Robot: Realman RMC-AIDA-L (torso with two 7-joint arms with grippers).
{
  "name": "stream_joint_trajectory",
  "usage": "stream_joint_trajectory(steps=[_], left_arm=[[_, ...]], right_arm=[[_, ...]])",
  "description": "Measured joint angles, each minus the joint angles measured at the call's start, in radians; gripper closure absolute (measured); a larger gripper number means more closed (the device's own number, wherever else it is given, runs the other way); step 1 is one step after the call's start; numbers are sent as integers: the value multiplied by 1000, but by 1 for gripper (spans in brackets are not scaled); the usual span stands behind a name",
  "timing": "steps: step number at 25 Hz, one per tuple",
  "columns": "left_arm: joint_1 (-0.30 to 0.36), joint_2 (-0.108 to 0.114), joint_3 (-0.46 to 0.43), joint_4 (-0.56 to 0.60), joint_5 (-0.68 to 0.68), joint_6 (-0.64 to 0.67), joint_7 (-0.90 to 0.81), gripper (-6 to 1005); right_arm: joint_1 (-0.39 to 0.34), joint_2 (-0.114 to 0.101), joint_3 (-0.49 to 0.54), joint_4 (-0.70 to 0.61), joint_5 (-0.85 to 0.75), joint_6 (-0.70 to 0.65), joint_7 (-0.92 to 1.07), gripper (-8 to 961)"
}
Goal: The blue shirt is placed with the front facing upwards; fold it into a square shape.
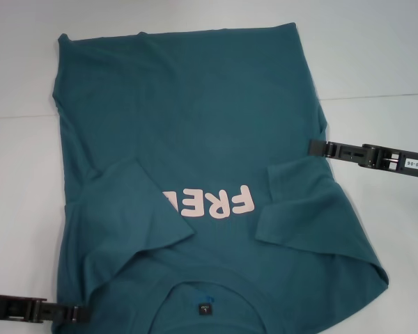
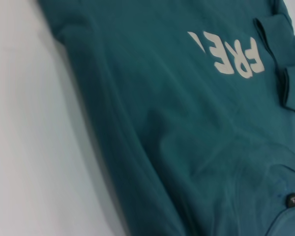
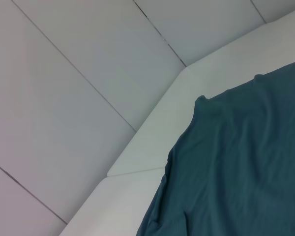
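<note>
White tabletop (image 1: 376,56) runs under everything, pale and matte, with a thin seam crossing it where panels meet. The shirt (image 1: 195,139) lies spread over most of it, collar toward the robot, hem at the far end. Both sleeves are folded in over the chest, and the left one covers part of the pink lettering (image 1: 219,202), so only "FRE" reads, upside down from the head view. A small black tag (image 1: 205,307) sits inside the neckline. The cloth is mostly flat, with soft creases along its left side and a bunched corner at the near right.

The left gripper (image 1: 83,313) lies low at the near left edge of the shirt, its tip at the fabric by the shoulder. The right gripper (image 1: 315,147) reaches in from the right and hovers well above the shirt's side edge about halfway along. For both, I cannot tell whether the fingers are spread or pressed together.

The right wrist view shows the table's angled edge and, past it, a floor (image 3: 64,98) of large grey panels with dark joints.
</note>
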Motion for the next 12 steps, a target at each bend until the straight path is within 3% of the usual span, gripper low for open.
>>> stream_joint_trajectory(steps=[12], left_arm=[[-50, -17, 25, 0, -5, 11, 0, 112]], right_arm=[[0, 0, 3, 0, 0, 0, 0, 10]])
